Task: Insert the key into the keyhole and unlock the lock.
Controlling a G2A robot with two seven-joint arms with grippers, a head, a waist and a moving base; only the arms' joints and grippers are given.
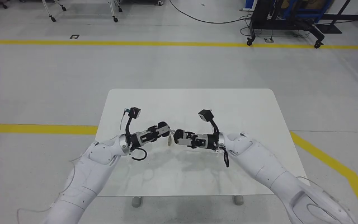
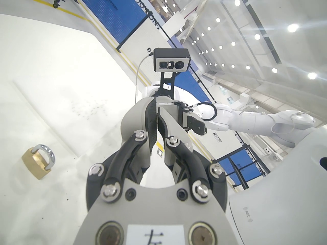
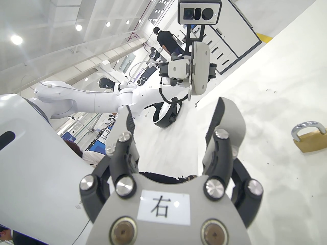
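Over mid-table [image 1: 224, 106], top view: note left gripper [image 1: 165, 132] and right gripper [image 1: 178, 136] nose to nose, nearly touching. Spot padlock [image 1: 169, 140] just beside both tips, on robot's side of them.

Left wrist view: see left gripper [image 2: 156, 109] pressed together at tips. Cannot make out any key from behind. Find padlock [image 2: 38, 163] upright on table, shackle closed, off to one side and lower than claw, apart from it, untouched.

Right wrist view: see right gripper [image 3: 173, 108] spread wide, holding nothing. Spot left gripper [image 3: 190, 82] straight ahead, facing back, with thin metal bit poking from its tips. Likely key [image 3: 189, 94], so read as clamped on key. Find padlock [image 3: 310, 138] standing on table beside right claw, near but not inside its span, keyhole end hidden.

Risks, as judgement only:
- Thin pinch on key, so expect twist or slip once tip meets keyhole.
- Loose padlock with nothing pinning it, so expect sliding or spinning away under push unless right claw clamps body first.
- Tips this close, so watch for claw-to-claw bump during any handover or regrip.
- Keyhole unseen, so allow for misalignment and scraping past slot.
- Padlock low and to the side of both claws, so plan for long reorientation before key and slot line up.
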